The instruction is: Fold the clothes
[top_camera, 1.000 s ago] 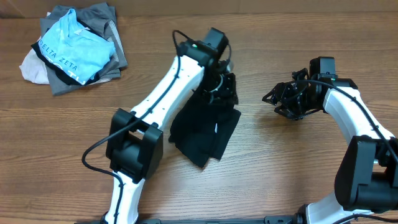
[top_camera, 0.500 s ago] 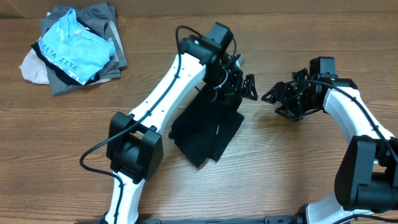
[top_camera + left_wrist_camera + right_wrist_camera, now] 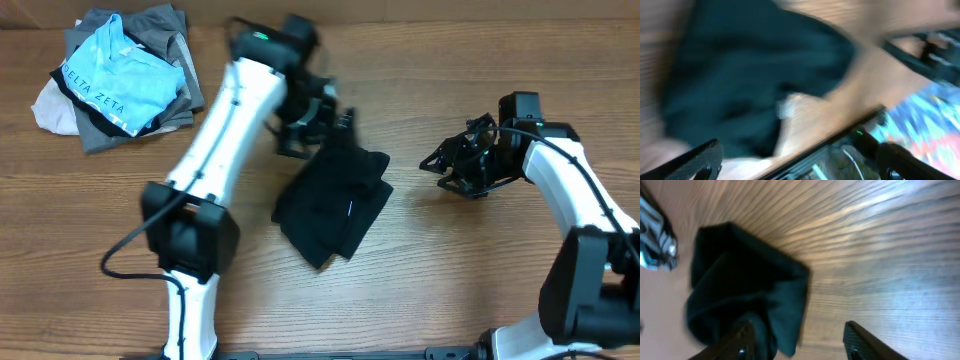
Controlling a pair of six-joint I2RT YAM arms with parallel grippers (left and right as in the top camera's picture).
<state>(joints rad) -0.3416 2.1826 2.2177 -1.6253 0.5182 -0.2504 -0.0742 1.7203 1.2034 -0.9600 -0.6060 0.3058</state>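
One lt-blue shirt [image 3: 118, 85] reads "DELTA ZETA"; black tee [image 3: 325, 205] w/ white tag [image 3: 349, 207].

Looks like a robotics lab workstation: 2 cabled robot arms, the left arm [image 3: 225, 130] and the right arm [image 3: 562, 180], stand at a wood-grain table [image 3: 450, 285] bearing a heap of garments [image 3: 120, 85].

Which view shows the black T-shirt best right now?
Overhead: the black T-shirt shows in nearly full outline, folded and sharp. The left wrist view gives only a motion-blurred dark mass; the right wrist view shows it clearly, but its lower edge is cut off.
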